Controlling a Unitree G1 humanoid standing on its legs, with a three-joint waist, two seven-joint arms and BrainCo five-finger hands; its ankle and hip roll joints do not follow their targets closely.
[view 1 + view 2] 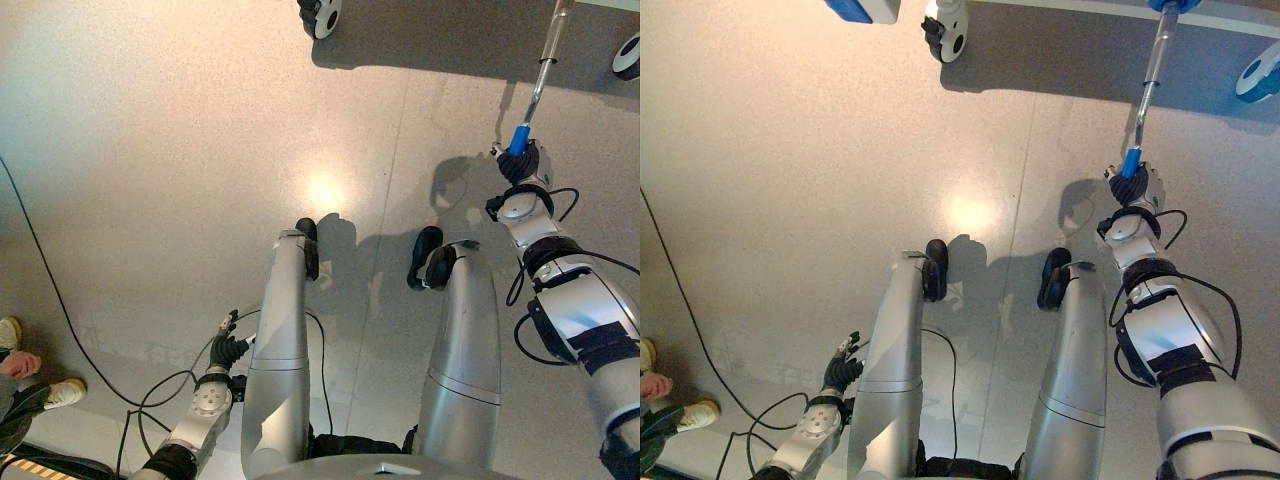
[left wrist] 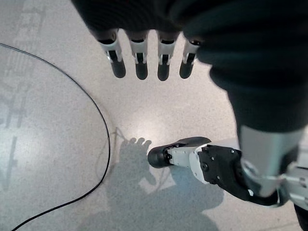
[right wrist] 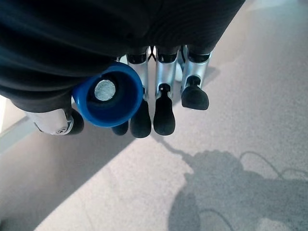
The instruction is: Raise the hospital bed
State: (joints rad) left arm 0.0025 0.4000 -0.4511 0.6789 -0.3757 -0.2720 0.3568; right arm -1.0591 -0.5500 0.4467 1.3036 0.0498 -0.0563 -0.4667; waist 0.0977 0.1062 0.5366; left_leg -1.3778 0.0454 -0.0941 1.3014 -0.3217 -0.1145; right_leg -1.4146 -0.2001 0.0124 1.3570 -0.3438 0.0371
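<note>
Blue plastic caps the end of the crank handle (image 1: 519, 139), and the right hand (image 1: 520, 165) has its fingers (image 3: 162, 113) curled beside and round that blue grip, seen end-on in the right wrist view with a grey metal core at its centre. From the grip a slim silver rod (image 1: 545, 60) runs away from the robot toward the hospital bed (image 1: 1120, 8), whose frame edge and shadow lie along the far side of the floor.

The handle looks stiff and light to hold, but as a crank it will likely resist turning, since it drives the bed's lift. The smooth plastic could slip in a loose hold, so the blue grip itself, wrapped fully, seems the right place to take it; the bare rod would be thin and slick.

Around the handle, a bed caster (image 1: 320, 16) stands well to its left, and another caster (image 1: 628, 55) sits near its right, close enough that a wide crank sweep may pass by it. The left hand (image 1: 226, 348) hangs low and far from the handle, fingers (image 2: 140, 65) straight and empty. A person's shoes (image 1: 48, 394) show at the far left, well clear.
</note>
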